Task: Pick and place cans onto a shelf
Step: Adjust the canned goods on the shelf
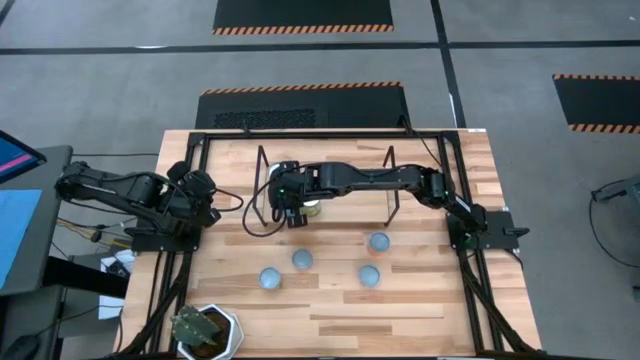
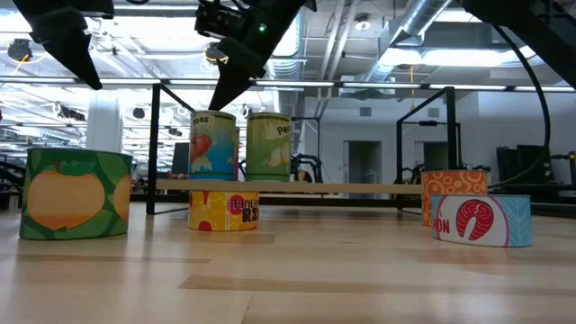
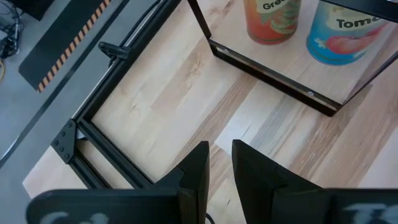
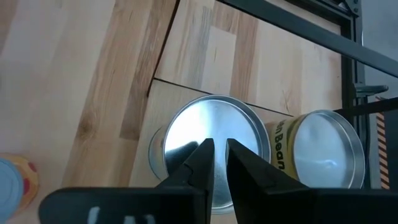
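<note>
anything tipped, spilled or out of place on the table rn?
Nothing stands out. Three cans stand upright on the shelf, the rest upright on the table. The right tool hovers above a shelf can, gripping nothing.

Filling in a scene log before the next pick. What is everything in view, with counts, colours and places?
cans on the table: four, pale-blue tops; sides green-orange, yellow, orange, and pale blue with a red fish; in front of the shelf
cans on the shelf: three, silvery tops, side by side near its left end
shelf: one, light wood with black wire ends, at the table's far middle
plant pot: one, white, green plant, near left corner
table: one, light wood, black frame
left gripper: dark, at the table's left edge, near the shelf's end, holding nothing
right gripper: dark, just above one shelf can's top
</note>
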